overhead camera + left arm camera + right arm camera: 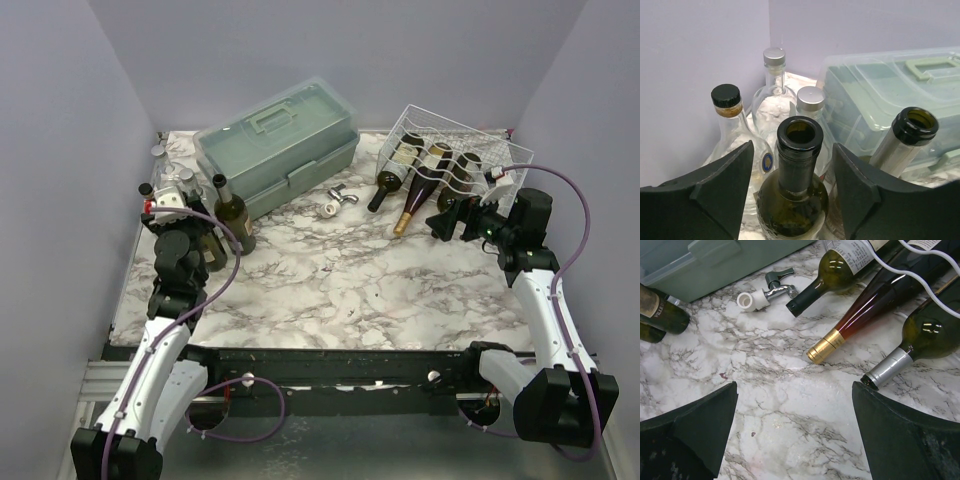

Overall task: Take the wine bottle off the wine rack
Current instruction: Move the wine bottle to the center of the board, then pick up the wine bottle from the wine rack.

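The wine rack (470,140) was seen at the right rear of the marble table (330,290), just right of the pale green toolbox (280,150). Three bottles were laid in its wavy cradles, necks slanting forward and left onto the marble: a dark-capped bottle (840,267), a gold-foiled bottle (865,310) and a silver-capped bottle (925,335). None had been lifted out. The right gripper (794,390) was held spread wide above bare marble, just in front of the gold and silver necks, with nothing between its fingers. A small white and metal tap (765,292) was left lying between the toolbox and the dark-capped neck. At the left rear, the left gripper (792,147) was placed around the neck of an upright open green bottle (795,200), its fingers parted with a gap visible on each side, so nothing was gripped. Clear capped bottles (774,95) were grouped in the corner behind it, and a second open bottle (905,140) was stood just beside it.
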